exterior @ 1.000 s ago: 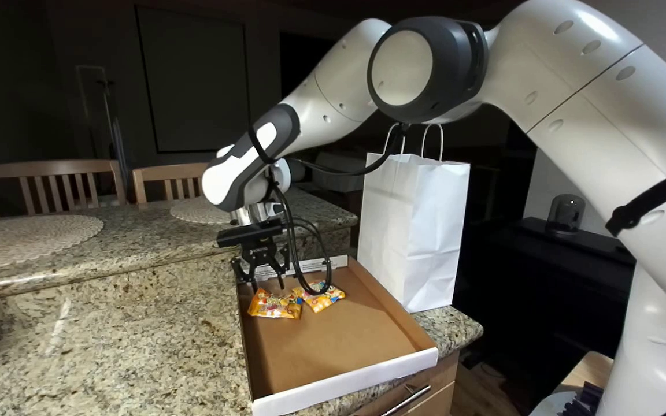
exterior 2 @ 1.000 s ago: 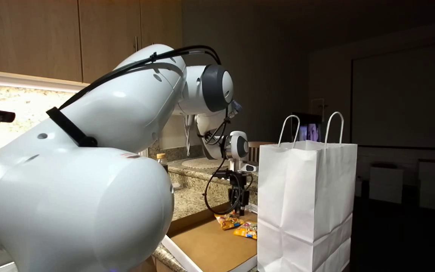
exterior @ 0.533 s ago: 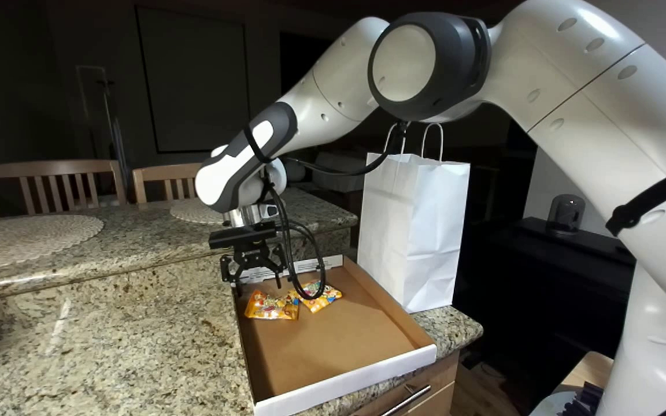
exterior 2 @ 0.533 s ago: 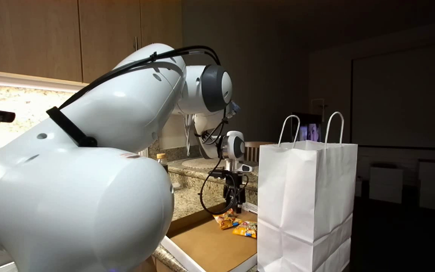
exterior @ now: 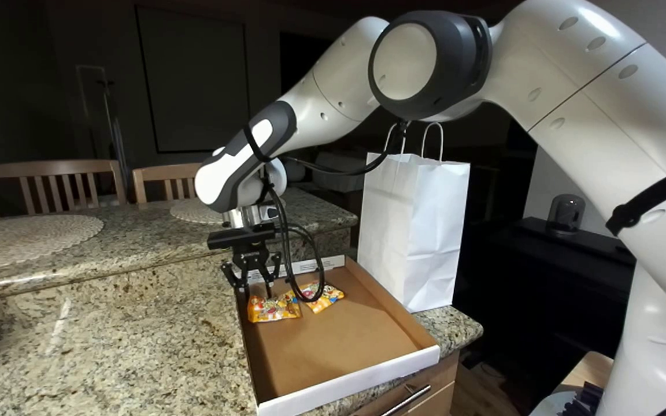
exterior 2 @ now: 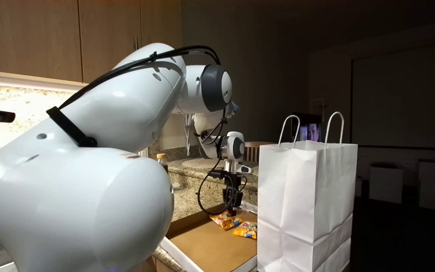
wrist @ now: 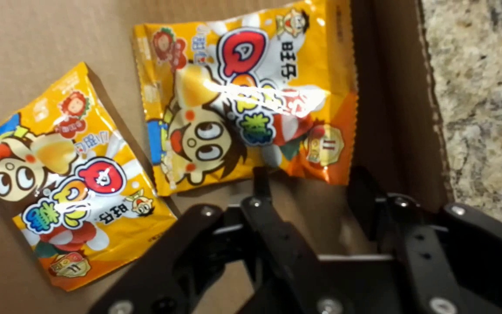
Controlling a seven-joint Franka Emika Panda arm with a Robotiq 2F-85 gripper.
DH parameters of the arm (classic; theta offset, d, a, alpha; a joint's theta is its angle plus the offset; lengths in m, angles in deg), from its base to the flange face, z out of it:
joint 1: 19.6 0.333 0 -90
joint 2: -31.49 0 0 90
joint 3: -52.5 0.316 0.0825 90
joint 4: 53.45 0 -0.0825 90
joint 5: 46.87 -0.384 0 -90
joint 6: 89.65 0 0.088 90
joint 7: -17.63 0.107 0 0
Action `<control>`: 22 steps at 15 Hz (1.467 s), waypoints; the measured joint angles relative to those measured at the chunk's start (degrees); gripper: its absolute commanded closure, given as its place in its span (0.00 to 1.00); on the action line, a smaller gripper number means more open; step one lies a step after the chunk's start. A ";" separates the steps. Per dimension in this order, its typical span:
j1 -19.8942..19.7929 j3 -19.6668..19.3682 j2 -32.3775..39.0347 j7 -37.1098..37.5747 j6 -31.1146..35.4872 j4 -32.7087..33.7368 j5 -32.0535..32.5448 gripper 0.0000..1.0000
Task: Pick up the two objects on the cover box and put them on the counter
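Two orange-and-yellow packets lie in the cover box [exterior: 339, 349]. The packet by the counter-side wall [exterior: 275, 310] also shows in an exterior view [exterior 2: 223, 220] and the wrist view [wrist: 251, 109]. The second packet [exterior: 328, 298] lies on the bag side, partly behind a cable; it also shows in an exterior view [exterior 2: 246, 229] and the wrist view [wrist: 81, 187]. My gripper [exterior: 258, 296] is low over the counter-side packet's edge, fingers apart. In the wrist view [wrist: 312, 181] the left fingertip overlaps that edge and the right is beside its corner. Contact cannot be told. The counter [exterior: 154, 341] is granite.
A tall white paper bag [exterior: 414, 231] stands beside the box. The raised ledge [exterior: 136, 231] behind the counter holds round placemats [exterior: 26, 240]. The box's counter-side wall [wrist: 421, 100] stands close to my right finger. A cable loop [exterior: 310, 260] hangs from the wrist.
My gripper moved a little toward the counter side and spread, then its fingers drew closer together at the counter-side packet. The box and packets shifted slightly.
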 measured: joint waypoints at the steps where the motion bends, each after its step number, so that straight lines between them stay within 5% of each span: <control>1: -0.03 0.00 -0.09 0.00 -0.02 -0.11 -0.05 0.87; 4: -0.19 -0.02 -0.39 0.00 -0.05 -0.62 -0.08 0.99; 6: -0.44 -0.02 -0.60 0.00 -0.05 -1.05 -0.10 0.99; 7: -0.64 -0.03 -0.72 0.00 -0.05 -1.28 -0.16 0.73; 9: -1.11 -0.09 -1.21 0.00 -0.04 -2.01 -0.32 0.72; 20: -4.83 -0.33 -8.35 0.00 0.65 -11.62 -2.93 0.03; 22: -5.20 -0.31 -8.33 0.00 0.65 -13.02 -3.76 0.00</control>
